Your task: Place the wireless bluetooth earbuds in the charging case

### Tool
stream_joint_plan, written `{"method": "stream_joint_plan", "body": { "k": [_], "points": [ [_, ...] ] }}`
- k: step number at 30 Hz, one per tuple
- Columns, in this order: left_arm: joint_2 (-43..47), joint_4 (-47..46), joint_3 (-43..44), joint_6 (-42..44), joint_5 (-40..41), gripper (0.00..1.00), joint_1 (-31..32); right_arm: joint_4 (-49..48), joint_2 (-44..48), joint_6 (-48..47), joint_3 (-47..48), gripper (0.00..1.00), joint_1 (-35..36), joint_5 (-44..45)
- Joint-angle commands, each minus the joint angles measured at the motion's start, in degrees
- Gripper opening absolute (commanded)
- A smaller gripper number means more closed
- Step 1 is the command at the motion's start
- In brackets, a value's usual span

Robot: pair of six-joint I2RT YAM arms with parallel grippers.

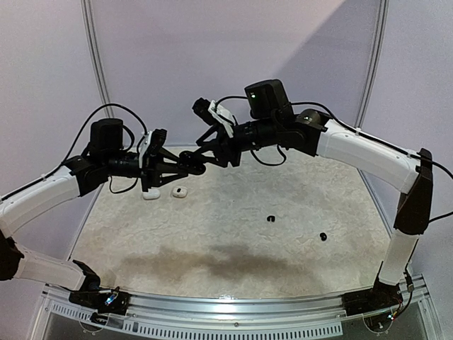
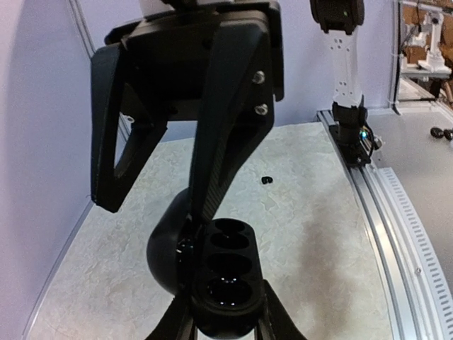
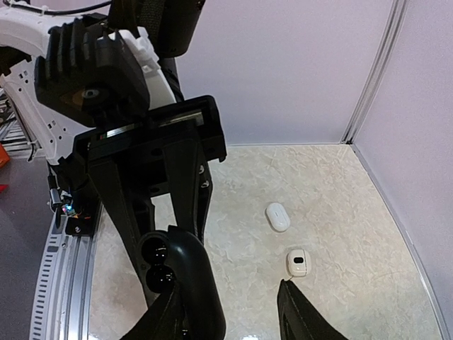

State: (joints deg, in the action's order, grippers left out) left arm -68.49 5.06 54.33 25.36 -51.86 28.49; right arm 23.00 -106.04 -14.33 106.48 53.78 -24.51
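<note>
The job has hardly begun. The black charging case (image 2: pixel 226 276) is up in the air with its lid open, and both little holes inside look empty. The two black earbuds (image 1: pixel 270 217) (image 1: pixel 323 236) lie down on the surface (image 1: pixel 233 269), well apart from each other and far from the case. So no bud is in yet, and both need to be picked up and put in.

The left tool (image 2: pixel 225 320) is clamped on the case, one finger on each side of it, and holds it up over the surface.

The right tool (image 2: pixel 150 212) has its fingers apart. Nothing sits between them. One finger (image 2: pixel 216 163) reaches down to the back of the case, by the lid, and seems to touch it. The other finger hangs free beside it.

Two small white pieces (image 3: pixel 277 216) (image 3: pixel 299 262) rest on the surface near the back wall (they may be other cases, but it is hard to tell). No tool touches them.
</note>
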Motion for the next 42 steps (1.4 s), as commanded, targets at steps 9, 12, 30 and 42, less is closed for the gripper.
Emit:
{"method": "stream_joint_plan", "body": {
  "k": [9,12,30,42],
  "points": [
    [-0.57,-21.39,-9.15,-27.25,3.24,0.0,1.13,1.49,-0.34,5.48,4.31,0.53,-1.5,-7.29],
    [-1.01,-21.93,-9.5,-28.18,4.42,0.0,1.15,1.46,0.11,7.88,6.59,0.54,-2.05,-8.07],
    [2.11,-26.2,-14.17,-27.93,6.45,0.0,1.05,42.56,8.73,43.71,-25.84,0.46,-24.38,34.43],
    [1.43,-30.0,-16.47,-15.87,-2.06,0.0,0.95,32.43,17.44,44.2,-46.22,0.41,-31.1,28.99]
  ]
}}
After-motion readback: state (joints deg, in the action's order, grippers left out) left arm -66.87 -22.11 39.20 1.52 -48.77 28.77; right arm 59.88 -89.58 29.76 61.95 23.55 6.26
